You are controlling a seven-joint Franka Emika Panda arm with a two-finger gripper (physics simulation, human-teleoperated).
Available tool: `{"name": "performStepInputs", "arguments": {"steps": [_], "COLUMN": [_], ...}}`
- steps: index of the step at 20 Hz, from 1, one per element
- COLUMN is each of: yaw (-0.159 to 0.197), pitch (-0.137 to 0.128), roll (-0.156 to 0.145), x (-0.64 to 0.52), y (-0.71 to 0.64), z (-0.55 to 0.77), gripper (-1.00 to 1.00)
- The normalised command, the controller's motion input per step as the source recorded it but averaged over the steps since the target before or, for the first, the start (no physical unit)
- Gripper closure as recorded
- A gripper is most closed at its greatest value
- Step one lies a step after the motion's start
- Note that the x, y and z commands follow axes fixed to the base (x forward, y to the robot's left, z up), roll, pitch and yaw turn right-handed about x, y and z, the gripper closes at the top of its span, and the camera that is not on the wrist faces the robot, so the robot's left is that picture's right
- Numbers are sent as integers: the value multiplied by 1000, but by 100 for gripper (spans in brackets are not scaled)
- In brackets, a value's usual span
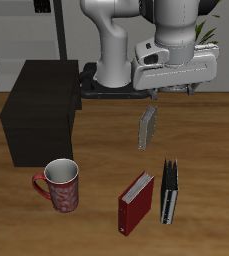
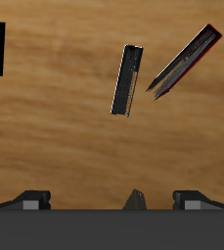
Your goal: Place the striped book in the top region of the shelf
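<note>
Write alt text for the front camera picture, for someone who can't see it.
A white robot arm hangs over a wooden table, its fingers above a small grey book standing upright. Nearer the front edge stand a striped book and a dark-red book, with a patterned mug beside a large dark shelf.

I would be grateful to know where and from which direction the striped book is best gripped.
Probably from above: the striped book stands upright on the table, beside the dark-red book but apart from it. Its narrow top edge faces up, as the wrist view shows, so the pincer could close across its thin covers near the top.
</note>
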Motion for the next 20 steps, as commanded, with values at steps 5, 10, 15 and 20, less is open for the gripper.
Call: {"name": "performStepInputs", "arguments": {"steps": [5, 10, 15, 20], "yaw": [-25, 23, 9, -23], "pitch": [31, -38, -19, 1], "roll": [5, -9, 18, -38], "x": [520, 385, 255, 348], "y": [54, 27, 11, -147], "z": [-46, 10, -102, -220], "gripper": [-100, -100, -100, -100]}}
